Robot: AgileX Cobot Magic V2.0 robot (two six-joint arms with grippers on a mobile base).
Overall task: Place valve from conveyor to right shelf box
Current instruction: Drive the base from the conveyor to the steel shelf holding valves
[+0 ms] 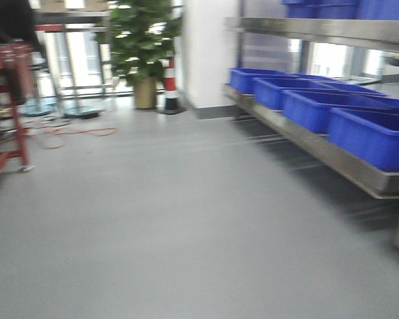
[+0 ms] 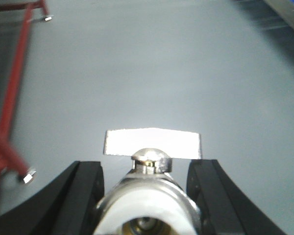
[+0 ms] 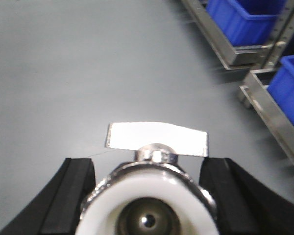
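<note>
My left gripper [image 2: 147, 188] is shut on a metal valve [image 2: 149, 196] with a flat silver handle and a white-ringed opening; its black fingers [image 2: 81, 193] press both sides. My right gripper [image 3: 149, 193] is shut on a second valve [image 3: 149, 205] of the same kind. Both are held above grey floor. The shelf [image 1: 332, 153] with several blue boxes [image 1: 372, 136] runs along the right in the front view; blue boxes [image 3: 245, 17] also show at the top right of the right wrist view. The conveyor is out of view.
A red metal cart [image 1: 6, 106] stands at the left, its leg [image 2: 12, 93] in the left wrist view. A potted plant [image 1: 143, 46] and a striped cone [image 1: 171, 86] stand at the back. Orange cable [image 1: 73, 133] lies on the floor.
</note>
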